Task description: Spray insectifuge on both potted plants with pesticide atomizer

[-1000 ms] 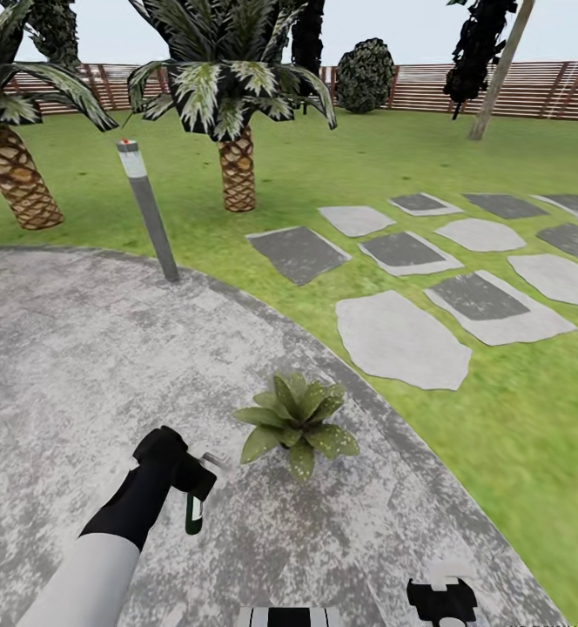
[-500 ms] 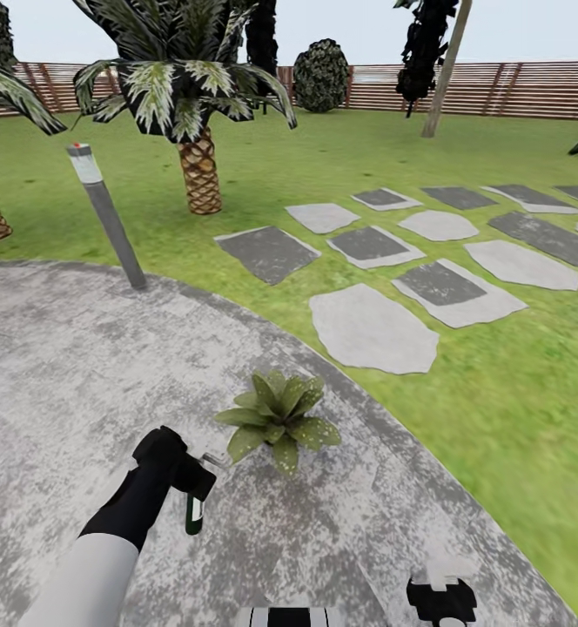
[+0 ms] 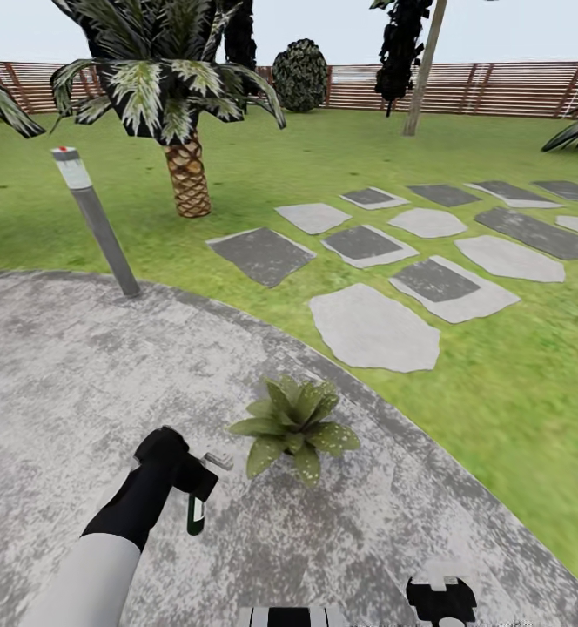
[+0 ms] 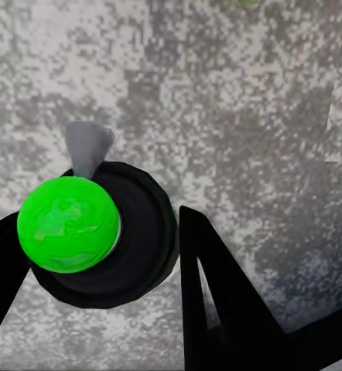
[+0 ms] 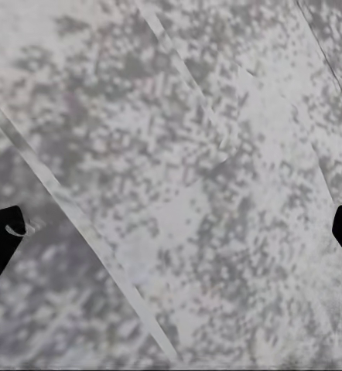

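My left gripper (image 3: 193, 484) is shut on the pesticide atomizer (image 3: 195, 514), a slim dark bottle hanging below the fingers over the patio. In the left wrist view its bright green top (image 4: 69, 224) sits in a dark ring, a grey nozzle (image 4: 87, 147) pokes out, and the left gripper (image 4: 101, 267) has black fingers (image 4: 217, 294) on either side. One potted plant (image 3: 293, 427), a low speckled rosette, stands just right of the nozzle. The second plant is out of view. My right gripper (image 3: 441, 599) is low at the front; in the right wrist view the right gripper (image 5: 171, 239) is open over bare paving.
A grey bollard lamp (image 3: 93, 218) leans at the patio's (image 3: 80, 366) far edge. A striped palm (image 3: 180, 131) grows on the lawn (image 3: 498, 374) behind. Stepping stones (image 3: 372, 326) lie to the right, with a slatted fence (image 3: 498, 87) at the back.
The whole view has swung, so the lamp, palm and stones slid left. My left arm and the atomizer keep the same place, and the plant stays just right of the nozzle.
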Controlling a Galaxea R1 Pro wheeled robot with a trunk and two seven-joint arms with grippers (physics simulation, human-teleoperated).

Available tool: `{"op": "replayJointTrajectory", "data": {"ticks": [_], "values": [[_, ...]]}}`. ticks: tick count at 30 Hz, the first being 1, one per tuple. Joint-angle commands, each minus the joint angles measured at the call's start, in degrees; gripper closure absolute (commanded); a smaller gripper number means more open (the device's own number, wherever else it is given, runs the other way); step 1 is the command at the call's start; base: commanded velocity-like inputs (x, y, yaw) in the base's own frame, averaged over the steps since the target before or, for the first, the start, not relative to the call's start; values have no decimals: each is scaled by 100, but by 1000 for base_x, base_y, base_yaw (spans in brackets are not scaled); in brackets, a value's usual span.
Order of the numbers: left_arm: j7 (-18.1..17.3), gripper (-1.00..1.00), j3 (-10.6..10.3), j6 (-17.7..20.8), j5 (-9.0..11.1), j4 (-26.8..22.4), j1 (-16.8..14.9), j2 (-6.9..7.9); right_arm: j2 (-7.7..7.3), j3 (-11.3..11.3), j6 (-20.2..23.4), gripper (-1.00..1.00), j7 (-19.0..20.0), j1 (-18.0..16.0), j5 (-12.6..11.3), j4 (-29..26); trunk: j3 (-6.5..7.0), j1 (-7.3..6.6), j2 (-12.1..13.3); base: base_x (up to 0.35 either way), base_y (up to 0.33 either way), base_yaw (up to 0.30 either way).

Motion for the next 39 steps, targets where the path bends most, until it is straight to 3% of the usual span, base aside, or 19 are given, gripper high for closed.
{"op": "replayJointTrajectory", "data": {"ticks": [1,11,25,36,39], "values": [[-58,100,15,17,-52,-5,-3,-8,0,-48,-25,-100,-18,-6,57,11,-4,-1,-2,3,302,-248],[-58,100,6,10,-54,12,-1,-21,0,-48,-25,-100,-18,-6,57,8,-4,-1,-2,0,297,-266],[-58,100,-1,-3,-38,86,-1,-6,-4,-48,-25,-100,-18,-6,57,8,-4,-1,-2,-5,19,-268],[-59,100,16,19,-62,83,-49,-19,0,-48,-25,-100,-18,-6,59,10,-4,-1,-2,-86,265,-215],[-453,100,10,23,-77,57,-110,23,-13,-48,-25,-100,-18,-6,71,11,-4,-1,-2,-1,300,-12]]}}
